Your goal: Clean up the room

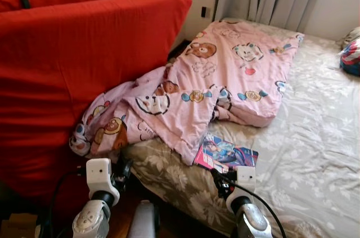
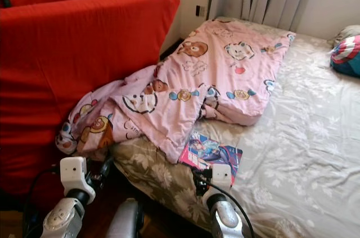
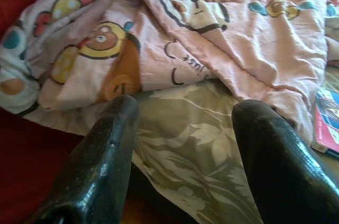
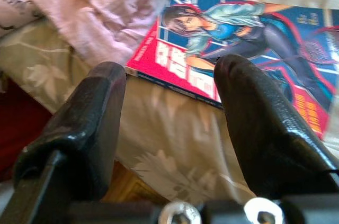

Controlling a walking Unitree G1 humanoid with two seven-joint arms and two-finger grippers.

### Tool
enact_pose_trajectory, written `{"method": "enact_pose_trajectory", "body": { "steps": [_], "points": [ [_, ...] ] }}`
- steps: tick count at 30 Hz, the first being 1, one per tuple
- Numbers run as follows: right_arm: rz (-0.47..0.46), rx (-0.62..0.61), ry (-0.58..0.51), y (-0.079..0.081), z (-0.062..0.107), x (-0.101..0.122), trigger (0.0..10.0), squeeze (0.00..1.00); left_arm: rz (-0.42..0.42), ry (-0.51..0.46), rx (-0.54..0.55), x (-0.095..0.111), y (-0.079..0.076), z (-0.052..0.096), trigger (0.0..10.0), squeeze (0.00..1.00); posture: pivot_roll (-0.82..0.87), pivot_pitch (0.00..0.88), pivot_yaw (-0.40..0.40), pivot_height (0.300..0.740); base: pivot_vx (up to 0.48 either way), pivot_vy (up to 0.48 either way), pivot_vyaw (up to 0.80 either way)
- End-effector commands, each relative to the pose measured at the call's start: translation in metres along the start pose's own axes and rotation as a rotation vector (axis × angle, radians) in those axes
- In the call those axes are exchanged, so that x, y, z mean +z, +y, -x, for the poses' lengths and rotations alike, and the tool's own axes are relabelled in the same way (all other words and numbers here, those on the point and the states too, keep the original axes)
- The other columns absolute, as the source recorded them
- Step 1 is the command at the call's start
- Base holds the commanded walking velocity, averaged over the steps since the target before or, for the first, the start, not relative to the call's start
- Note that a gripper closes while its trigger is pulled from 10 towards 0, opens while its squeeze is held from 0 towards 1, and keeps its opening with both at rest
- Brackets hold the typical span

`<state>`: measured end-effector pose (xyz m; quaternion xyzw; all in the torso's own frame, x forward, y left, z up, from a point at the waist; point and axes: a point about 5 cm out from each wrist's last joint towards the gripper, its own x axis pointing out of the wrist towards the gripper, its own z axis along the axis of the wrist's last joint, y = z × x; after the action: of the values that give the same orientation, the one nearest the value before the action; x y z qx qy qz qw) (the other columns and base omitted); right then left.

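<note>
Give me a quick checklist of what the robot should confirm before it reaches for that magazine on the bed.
1. Right end effector open wide enough: ok, fingers apart, nothing held.
2. Aimed at the magazine: ok, its near edge sits just past the fingertips.
3. Magazine free to lift: ok, the pink quilt lies beside it, not over it.
4. Magazine lying flat on the bed sheet: ok.
5. Left end effector out of the way: ok, open, near the quilt's crumpled end.
6. A place to put the magazine: cannot tell.
</note>
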<state>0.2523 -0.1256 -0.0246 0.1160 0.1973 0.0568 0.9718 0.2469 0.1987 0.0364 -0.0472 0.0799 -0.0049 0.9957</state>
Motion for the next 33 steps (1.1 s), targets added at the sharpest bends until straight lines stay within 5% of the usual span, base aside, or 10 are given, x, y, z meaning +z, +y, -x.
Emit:
{"method": "enact_pose_trajectory", "body": {
  "steps": [1, 12, 33],
  "points": [
    [-0.012, -0.030, 0.020, -0.003, 0.000, -0.002, 10.0, 0.00, 0.004, 0.015, -0.012, -0.002, -0.002, 0.000, 10.0, 0.00, 0.10, 0.050, -0.040, 0.609, 0.000, 0.000, 0.00],
    [-0.111, -0.107, 0.024, -0.010, -0.007, 0.007, 10.0, 0.00, 0.007, 0.016, -0.015, -0.002, -0.004, 0.001, 10.0, 0.00, 0.10, 0.062, -0.042, 0.609, 0.000, 0.000, 0.00],
    [-0.102, -0.154, 0.030, -0.023, -0.012, 0.016, 10.0, 0.00, 0.001, 0.030, -0.023, -0.006, -0.005, 0.008, 10.0, 0.00, 0.11, 0.080, -0.037, 0.609, 0.263, 0.000, 0.00]
  ]
}}
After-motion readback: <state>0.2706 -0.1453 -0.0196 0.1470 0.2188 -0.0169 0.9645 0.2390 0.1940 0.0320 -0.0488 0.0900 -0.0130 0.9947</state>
